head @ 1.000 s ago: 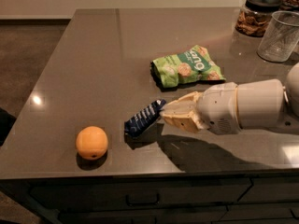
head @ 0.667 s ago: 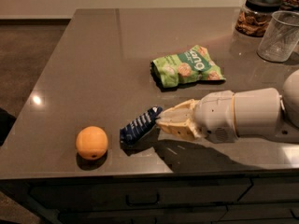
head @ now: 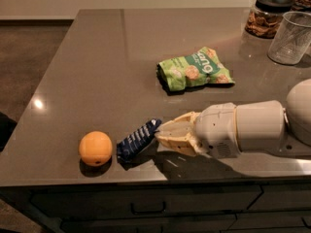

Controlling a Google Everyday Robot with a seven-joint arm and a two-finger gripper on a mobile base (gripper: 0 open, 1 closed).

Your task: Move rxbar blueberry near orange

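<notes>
Presently, the gripper [head: 163, 132] is reaching in from the right, low over the front part of the counter [head: 97, 72], with its pale fingers drawn together to a narrow tip. It is pinching the right end of the bar [head: 137, 140]. The bar is slanting down and to the left, and its far end is resting on the counter just beside the orange [head: 95, 148]; whether the two are touching cannot be told. The orange is sitting close to the front edge, and the bar and gripper are lying only a little further back from it. Behind them, a green bag [head: 194, 69] is lying flat, well apart from the bar. A jar [head: 268, 13] and a clear cup [head: 291, 38] are standing at the far right corner. Bare counter is stretching wide to the left and towards the back, leaving open room on those sides.
</notes>
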